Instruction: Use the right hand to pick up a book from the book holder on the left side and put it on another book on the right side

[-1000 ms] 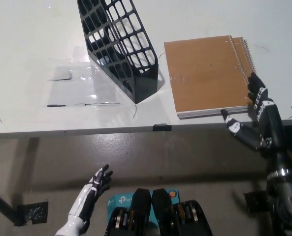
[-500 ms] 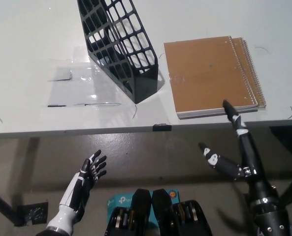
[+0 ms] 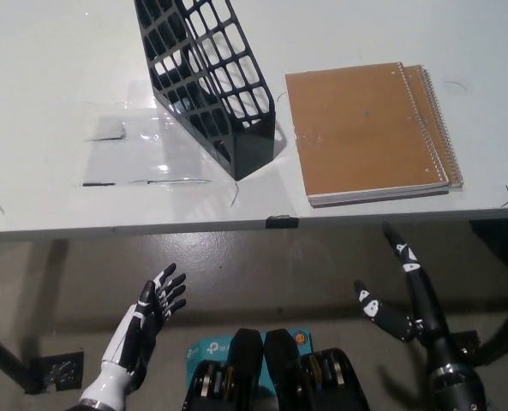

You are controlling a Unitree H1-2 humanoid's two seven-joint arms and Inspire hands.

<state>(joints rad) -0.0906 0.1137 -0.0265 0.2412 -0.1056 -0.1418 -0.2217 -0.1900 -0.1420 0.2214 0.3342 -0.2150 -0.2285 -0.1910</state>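
Books well beyond right robot hand

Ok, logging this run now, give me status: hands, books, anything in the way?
Right hand open, below the table edge. Left hand open, low, idle. Two brown notebooks stacked right of the black holder. Nothing in the way.

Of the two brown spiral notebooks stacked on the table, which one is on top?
The notebook with its full brown cover showing; the other notebook peeks out only as a strip with its spiral along the right edge.
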